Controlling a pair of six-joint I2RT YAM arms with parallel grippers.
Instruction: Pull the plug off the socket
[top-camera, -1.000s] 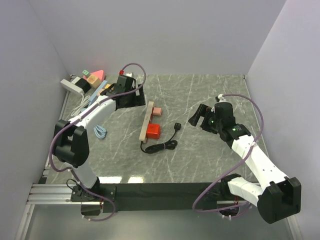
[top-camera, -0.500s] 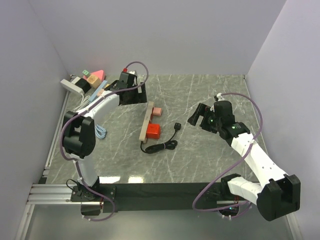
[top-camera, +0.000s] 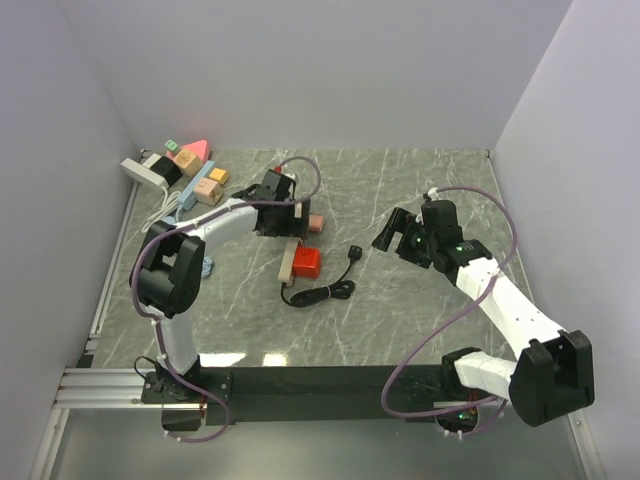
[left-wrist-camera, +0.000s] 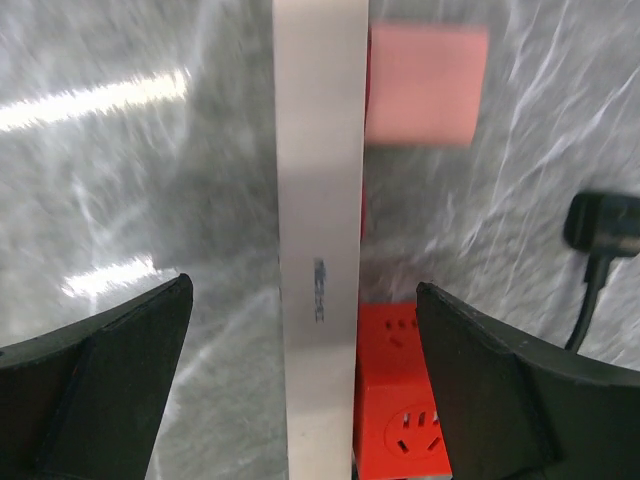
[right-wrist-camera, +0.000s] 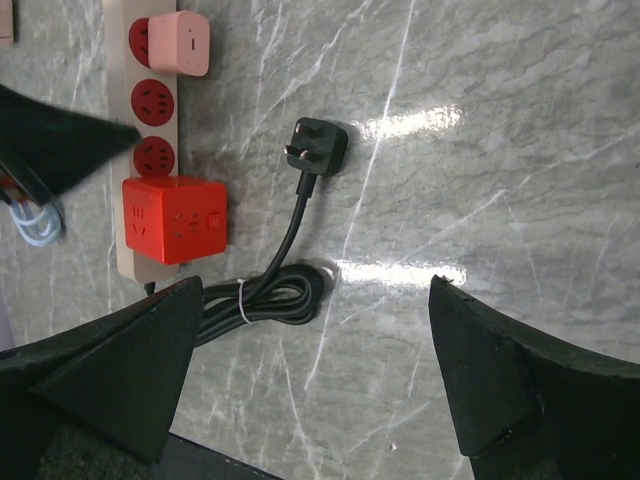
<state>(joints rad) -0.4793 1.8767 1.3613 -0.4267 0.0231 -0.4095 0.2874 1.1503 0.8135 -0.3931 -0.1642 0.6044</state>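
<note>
A beige power strip (top-camera: 287, 264) lies mid-table with a pink plug (top-camera: 315, 222) and a red cube adapter (top-camera: 306, 263) seated in its red sockets. My left gripper (top-camera: 279, 216) is open and hovers over the strip's far end. In the left wrist view the jaws straddle the strip (left-wrist-camera: 318, 230), with the pink plug (left-wrist-camera: 425, 85) ahead and the red cube (left-wrist-camera: 400, 400) between the fingers. My right gripper (top-camera: 386, 236) is open and empty, to the right of a loose black plug (top-camera: 354, 252). The right wrist view shows the strip (right-wrist-camera: 118, 150), pink plug (right-wrist-camera: 180, 42), red cube (right-wrist-camera: 172, 218) and black plug (right-wrist-camera: 315, 145).
The strip's black cord (top-camera: 320, 292) lies coiled in front of the red cube. A white power strip (top-camera: 145, 172), coloured toy blocks (top-camera: 190, 155) and a pale blue cable (top-camera: 205, 265) sit at the back left. Walls close in the left, back and right.
My left gripper has swung right and nearer from the back-left blocks to above the beige strip's far end. The right arm has barely shifted.
</note>
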